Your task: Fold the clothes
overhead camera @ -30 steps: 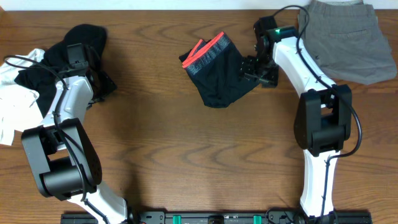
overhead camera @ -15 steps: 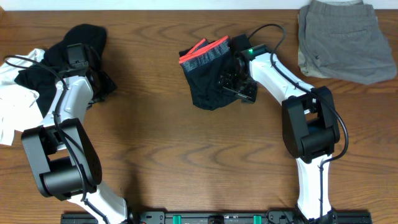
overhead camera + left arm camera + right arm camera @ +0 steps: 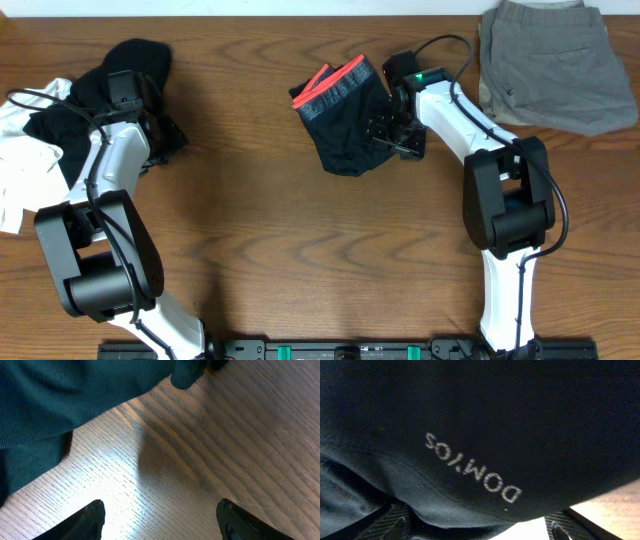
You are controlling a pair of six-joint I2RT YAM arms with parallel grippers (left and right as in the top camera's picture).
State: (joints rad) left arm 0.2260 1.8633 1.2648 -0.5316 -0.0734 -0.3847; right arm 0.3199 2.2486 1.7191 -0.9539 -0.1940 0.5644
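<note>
The black trousers [image 3: 340, 125] lie bunched at the table's top middle, with the grey-and-coral waistband [image 3: 330, 83] at their upper left. My right gripper [image 3: 386, 130] is at the bundle's right edge. In the right wrist view the trousers [image 3: 480, 420], printed with white letters, fill the frame, and their lower edge hangs between the wide-apart fingers [image 3: 565, 524] of the open gripper [image 3: 480, 529]. My left gripper [image 3: 165, 135] stands open over bare wood, just right of a black garment [image 3: 110, 85]. That garment's edge [image 3: 60, 395] lies ahead of the left gripper [image 3: 160, 517]. A white T-shirt [image 3: 25, 170] lies at the far left.
Folded grey-khaki shorts [image 3: 555, 65] with a back pocket sit in the top right corner. Both arm bases rise from the table's front edge [image 3: 320, 350]. Bare wood [image 3: 300, 240] spans the middle and front.
My right gripper moved left from beside the trousers into their right edge, nudging the bundle left, then eased slightly back right. The left arm has not moved.
</note>
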